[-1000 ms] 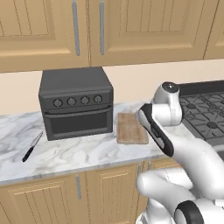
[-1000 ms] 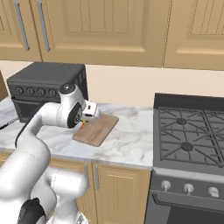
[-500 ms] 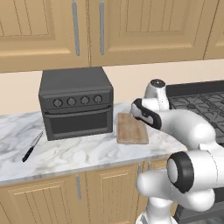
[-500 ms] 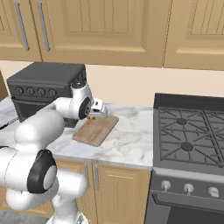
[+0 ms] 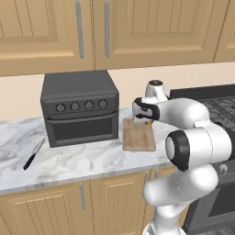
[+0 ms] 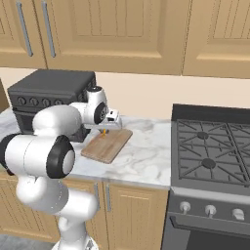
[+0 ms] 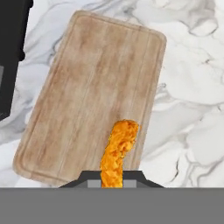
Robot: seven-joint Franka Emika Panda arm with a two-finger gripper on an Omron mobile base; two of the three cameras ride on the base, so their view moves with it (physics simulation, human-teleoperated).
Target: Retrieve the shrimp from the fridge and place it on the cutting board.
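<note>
Shrimp (image 7: 118, 153): orange, curved, pinched between the two dark tips of the end effector (image 7: 112, 177), hanging above the cutting board (image 7: 92, 96) near its edge in the hand view. End effector clamped narrow on it. In the left base view, shrimp (image 5: 149, 122) seen as a small orange speck under the end effector (image 5: 148, 120), over the far right corner of the cutting board (image 5: 137, 135). In the right base view, same speck (image 6: 103, 132) just below the end effector (image 6: 104, 128), above the far end of the cutting board (image 6: 107, 145). Contact between shrimp and board: cannot tell. Cutting board flat on the marble worktop (image 5: 82, 158), just right of the dark toaster oven (image 5: 80, 108). Black-handled knife (image 5: 34, 154) on the worktop left of the oven, well apart from the board. Gas stove (image 6: 212, 146) to the right of the worktop. Wooden cabinets (image 5: 105, 32) above.
</note>
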